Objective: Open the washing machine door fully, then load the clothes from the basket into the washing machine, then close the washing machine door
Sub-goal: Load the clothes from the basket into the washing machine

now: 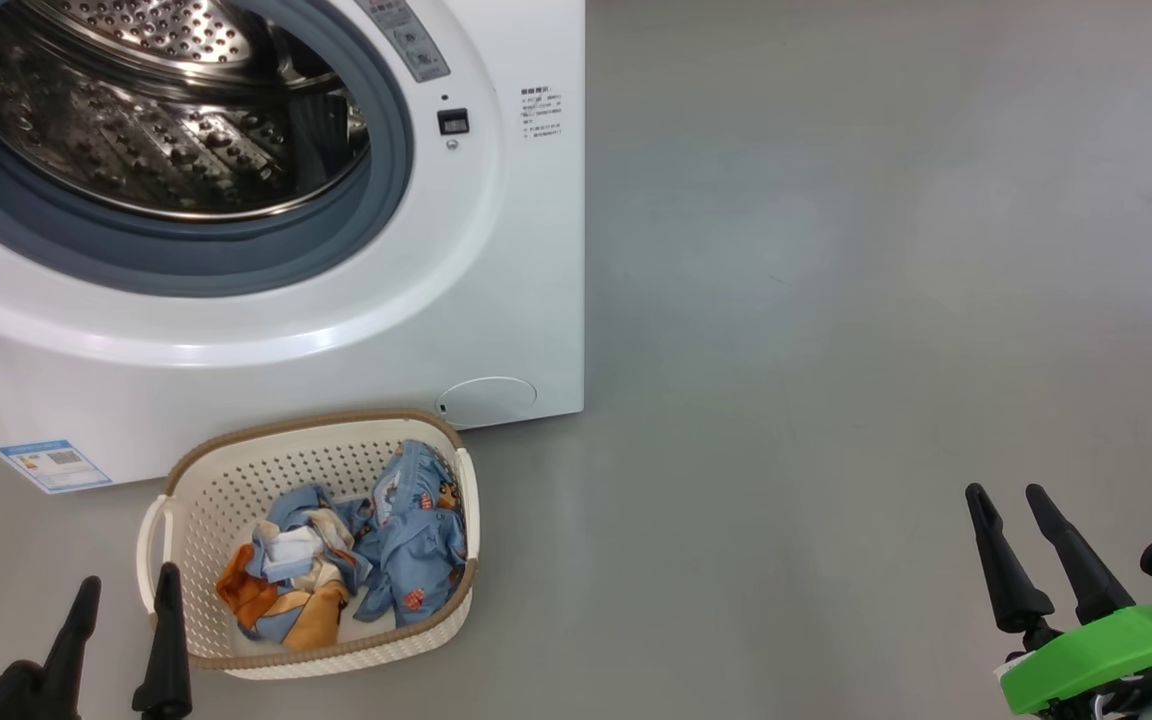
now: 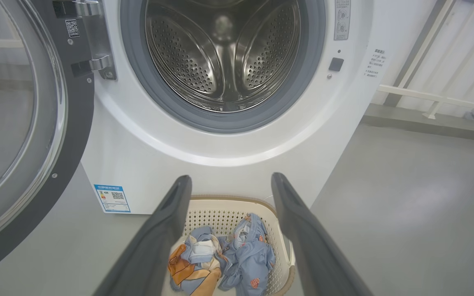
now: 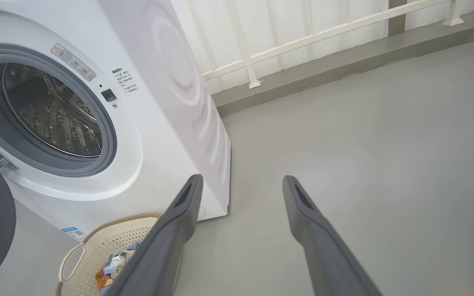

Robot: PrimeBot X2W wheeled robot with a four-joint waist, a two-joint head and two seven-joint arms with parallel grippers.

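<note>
White washing machine (image 1: 496, 280) has its round black-rimmed glass door (image 2: 10, 123) swung wide: step 1 done. Blue-and-orange fabric clothes (image 1: 406, 540) lie unloaded in the cream perforated plastic basket (image 1: 316, 420). Left gripper (image 1: 130, 582), right gripper (image 1: 1006, 495): fingers spread, empty.

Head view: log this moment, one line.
black-rimmed glass door: open; blue-orange clothes: in cream perforated basket; left gripper: open; right gripper: open
</note>
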